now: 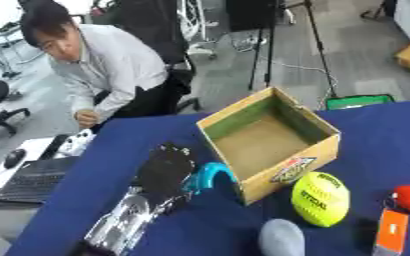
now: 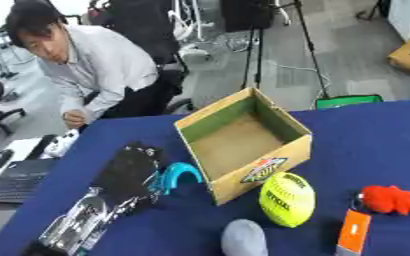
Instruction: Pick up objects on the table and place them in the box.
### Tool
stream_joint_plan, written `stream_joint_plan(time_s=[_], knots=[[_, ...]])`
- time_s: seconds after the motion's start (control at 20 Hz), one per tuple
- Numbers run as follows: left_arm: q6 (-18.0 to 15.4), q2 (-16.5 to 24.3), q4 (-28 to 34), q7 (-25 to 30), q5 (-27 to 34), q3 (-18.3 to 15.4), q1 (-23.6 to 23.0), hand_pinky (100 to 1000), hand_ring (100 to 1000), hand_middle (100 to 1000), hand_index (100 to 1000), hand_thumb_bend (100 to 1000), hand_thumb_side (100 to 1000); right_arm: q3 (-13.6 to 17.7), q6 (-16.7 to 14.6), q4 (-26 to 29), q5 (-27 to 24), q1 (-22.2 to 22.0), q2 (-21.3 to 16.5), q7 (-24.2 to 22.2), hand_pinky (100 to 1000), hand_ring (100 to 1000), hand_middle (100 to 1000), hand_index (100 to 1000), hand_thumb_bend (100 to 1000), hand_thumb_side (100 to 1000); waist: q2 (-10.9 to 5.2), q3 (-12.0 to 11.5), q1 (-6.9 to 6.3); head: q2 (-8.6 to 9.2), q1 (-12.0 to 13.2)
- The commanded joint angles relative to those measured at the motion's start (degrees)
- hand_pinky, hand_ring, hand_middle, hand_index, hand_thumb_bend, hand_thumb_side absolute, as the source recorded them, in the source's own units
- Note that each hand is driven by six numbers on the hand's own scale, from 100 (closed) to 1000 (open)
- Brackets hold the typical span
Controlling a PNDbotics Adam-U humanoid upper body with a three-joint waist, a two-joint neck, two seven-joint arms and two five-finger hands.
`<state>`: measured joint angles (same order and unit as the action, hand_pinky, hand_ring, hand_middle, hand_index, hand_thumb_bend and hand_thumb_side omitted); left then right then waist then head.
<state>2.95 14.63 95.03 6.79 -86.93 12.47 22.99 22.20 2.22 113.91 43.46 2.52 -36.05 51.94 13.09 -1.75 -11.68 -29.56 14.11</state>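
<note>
Left hand [image 1: 165, 170] above blue desk [image 1: 375, 125], fingers curled round teal curved object [image 1: 210, 175] just left of open cardboard box [image 1: 274, 142], yellow softball [image 1: 320, 198] touching box front, red object [image 2: 390, 199], orange block [image 2: 355, 231], grey rounded object [image 2: 244, 238] near front edge

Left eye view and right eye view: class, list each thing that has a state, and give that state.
Cardboard box: open, upright, nothing visible inside.
Left hand: fingers curled round a blue curved object beside the box.
Yellow softball: resting on the table.
Red object: lying on the table.
</note>
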Motion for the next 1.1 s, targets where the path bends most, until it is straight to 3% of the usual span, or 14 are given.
stream_joint_plan(time_s=[0.05,0.5,0.55,0.6,1.1], knots=[[0.2,0.7,1.0,-1.2,-1.0,-0.6,0.4,686,493,443,509,346,135,0.6,-0.1,0.7,-0.4,0.4,-1.8,0.0,862,842,802,789,100,818,-0.61,0.0,0.72,0.88,0.1],[0.8,0.4,2.1,-5.4,-2.9,-0.7,0.2,665,469,417,503,373,100,0.7,-0.3,0.7,-0.6,0.5,-1.7,0.0,863,842,802,788,100,821,-0.54,-0.3,1.28,1.39,-0.3],[0.9,0.3,2.2,-5.7,-2.9,-0.7,0.2,665,468,416,503,331,106,0.7,-0.3,0.7,-0.6,0.5,-1.7,0.0,863,842,802,788,100,825,-0.55,-0.4,1.34,1.41,-0.4],[1.0,0.3,2.3,-5.9,-2.9,-0.7,0.2,663,465,414,501,361,100,0.7,-0.3,0.7,-0.6,0.4,-1.7,0.0,863,843,802,788,100,820,-0.61,-0.4,1.41,1.38,-0.4],[1.3,0.3,4.1,-3.8,-2.3,-1.1,0.9,659,458,399,497,368,100,0.8,-0.3,0.7,-1.2,0.4,-2.1,0.0,865,842,801,788,100,814,-1.70,-0.9,1.85,1.19,-0.9]])
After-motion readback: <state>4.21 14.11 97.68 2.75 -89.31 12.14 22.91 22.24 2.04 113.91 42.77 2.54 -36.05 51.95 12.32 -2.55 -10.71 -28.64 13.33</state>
